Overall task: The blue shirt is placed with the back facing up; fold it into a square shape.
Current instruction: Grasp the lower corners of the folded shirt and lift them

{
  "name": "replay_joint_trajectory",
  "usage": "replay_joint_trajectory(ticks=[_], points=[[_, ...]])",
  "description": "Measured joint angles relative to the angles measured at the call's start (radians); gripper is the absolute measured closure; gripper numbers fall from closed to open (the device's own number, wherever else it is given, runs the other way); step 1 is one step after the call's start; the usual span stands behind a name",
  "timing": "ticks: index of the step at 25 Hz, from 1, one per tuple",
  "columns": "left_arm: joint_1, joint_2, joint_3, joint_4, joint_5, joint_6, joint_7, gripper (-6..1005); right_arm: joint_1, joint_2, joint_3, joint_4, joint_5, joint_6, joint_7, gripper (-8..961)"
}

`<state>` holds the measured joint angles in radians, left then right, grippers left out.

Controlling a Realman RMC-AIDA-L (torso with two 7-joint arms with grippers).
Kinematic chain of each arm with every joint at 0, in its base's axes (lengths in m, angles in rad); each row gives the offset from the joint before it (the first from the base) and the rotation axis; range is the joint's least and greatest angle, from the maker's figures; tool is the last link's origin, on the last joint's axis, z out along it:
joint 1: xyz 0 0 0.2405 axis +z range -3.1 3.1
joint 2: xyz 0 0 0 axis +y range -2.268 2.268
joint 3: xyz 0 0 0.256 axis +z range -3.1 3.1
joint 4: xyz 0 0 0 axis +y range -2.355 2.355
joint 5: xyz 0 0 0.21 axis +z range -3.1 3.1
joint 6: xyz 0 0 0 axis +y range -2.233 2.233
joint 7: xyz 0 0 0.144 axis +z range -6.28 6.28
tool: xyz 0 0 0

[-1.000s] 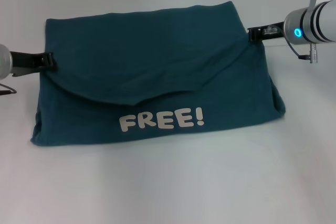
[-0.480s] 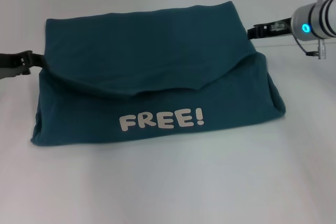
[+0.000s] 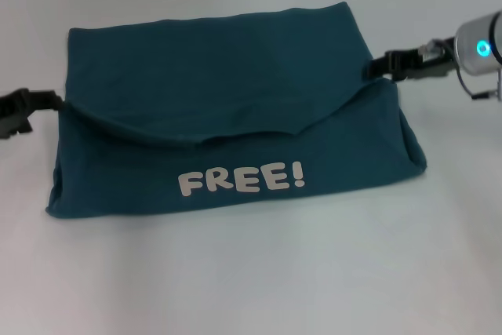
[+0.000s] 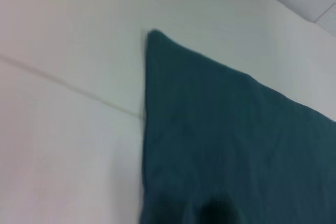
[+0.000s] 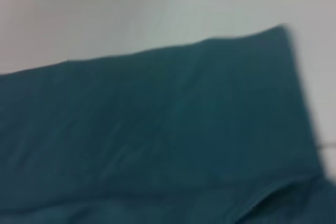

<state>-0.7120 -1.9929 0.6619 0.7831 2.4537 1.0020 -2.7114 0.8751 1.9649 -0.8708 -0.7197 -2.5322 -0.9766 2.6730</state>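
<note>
Shirt folded in half, both arms at its sides.

Head view: the blue shirt (image 3: 227, 111) lies mid-table (image 3: 251, 280), "FREE!" (image 3: 241, 179) showing; left gripper (image 3: 31, 106) and right gripper (image 3: 404, 64) flank it, grip I can't tell. Both wrist views show cloth and table: each next fold, I'd judge, wants 2 matched corners.

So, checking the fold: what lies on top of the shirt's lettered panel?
A plain flap of the blue shirt overlaps its upper part, ending just above "FREE!". Anything beneath is covered.

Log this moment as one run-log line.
blue shirt: folded, flap over, FREE! showing | left tool: at shirt's left edge | right tool: at shirt's right edge | table
</note>
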Motion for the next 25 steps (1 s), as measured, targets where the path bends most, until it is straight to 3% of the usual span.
replay_joint_trajectory(ticks=[6, 11, 17, 20, 25], points=[[0.107, -0.014, -0.001, 0.036, -0.167, 0.078, 0.018, 241, -0.128, -0.008, 0.082, -0.041, 0.359, -0.231, -0.150, 344], [0.161, -0.012, -0.003, 0.038, -0.271, 0.165, 0.039, 248, -0.227, -0.021, 0.168, -0.032, 0.592, -0.370, -0.238, 355], [0.195, -0.007, -0.027, 0.031, -0.288, 0.259, 0.071, 248, -0.285, -0.035, 0.218, 0.020, 0.666, -0.472, -0.321, 371], [0.215, -0.005, -0.113, 0.005, -0.286, 0.346, 0.071, 249, -0.291, -0.039, 0.223, 0.043, 0.667, -0.489, -0.350, 374], [0.220, 0.000, -0.143, -0.043, -0.276, 0.332, 0.064, 249, -0.285, -0.039, 0.214, 0.047, 0.656, -0.490, -0.377, 373]])
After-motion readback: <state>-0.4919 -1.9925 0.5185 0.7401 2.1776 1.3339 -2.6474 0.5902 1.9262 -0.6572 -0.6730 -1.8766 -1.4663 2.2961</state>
